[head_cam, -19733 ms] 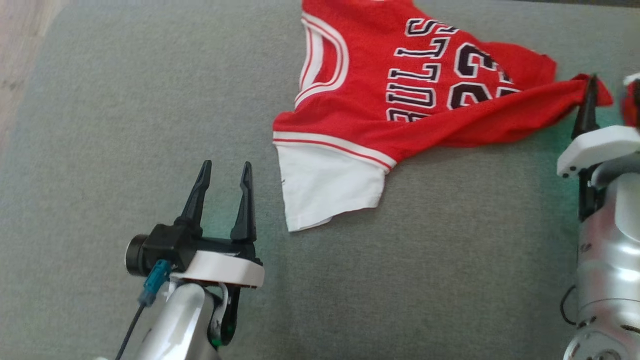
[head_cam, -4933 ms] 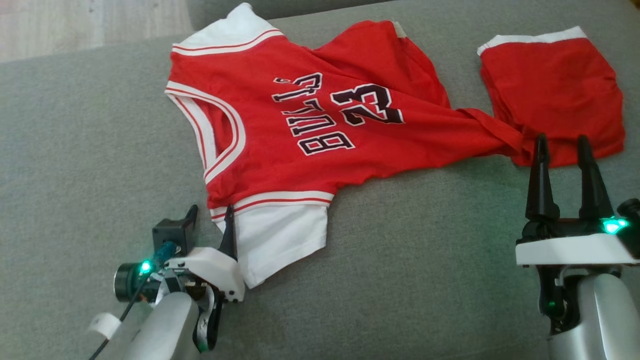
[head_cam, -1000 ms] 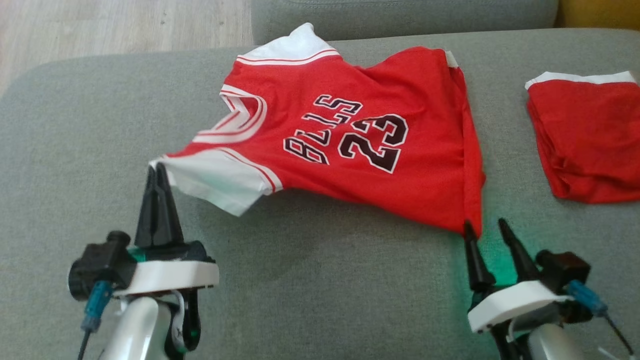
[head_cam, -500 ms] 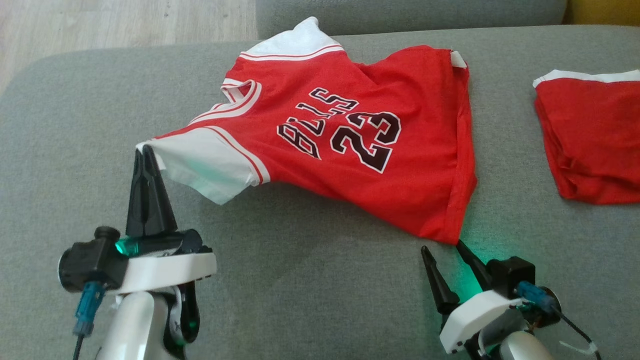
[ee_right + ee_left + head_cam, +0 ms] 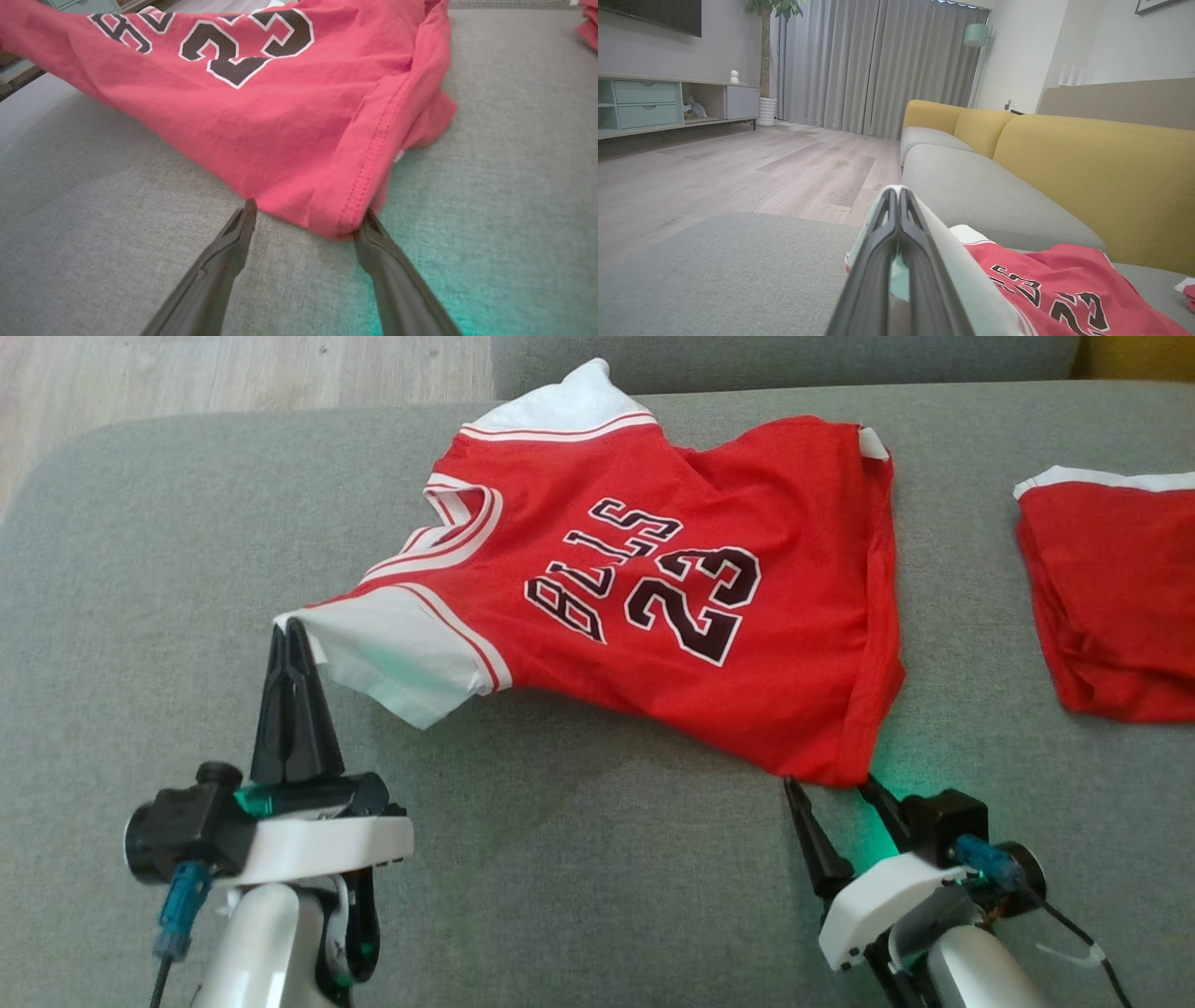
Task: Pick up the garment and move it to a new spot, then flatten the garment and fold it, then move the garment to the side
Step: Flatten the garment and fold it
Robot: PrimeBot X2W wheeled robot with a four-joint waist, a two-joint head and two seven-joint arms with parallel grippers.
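Note:
The garment [image 5: 672,607] is a red jersey with white sleeves and "BULLS 23" on it, spread on the grey sofa seat. My left gripper [image 5: 289,633] is shut on the corner of its near white sleeve [image 5: 392,658], which hangs slightly raised off the cushion. The left wrist view shows the left gripper [image 5: 896,198] pinched shut with white cloth around it, the garment [image 5: 1055,280] to its right. My right gripper [image 5: 827,782] stands open at the jersey's near hem corner. In the right wrist view the right gripper [image 5: 308,210] straddles that corner of the garment [image 5: 280,116], fingertips touching the hem.
A second red piece of clothing [image 5: 1111,607] lies folded at the right of the sofa seat [image 5: 579,877]. Wood floor [image 5: 233,373] lies beyond the cushion's left edge. A yellow backrest [image 5: 1087,172] runs behind the seat.
My right gripper has swung left and come down to the hem corner, staying open. My left gripper has closed on the sleeve and risen a little.

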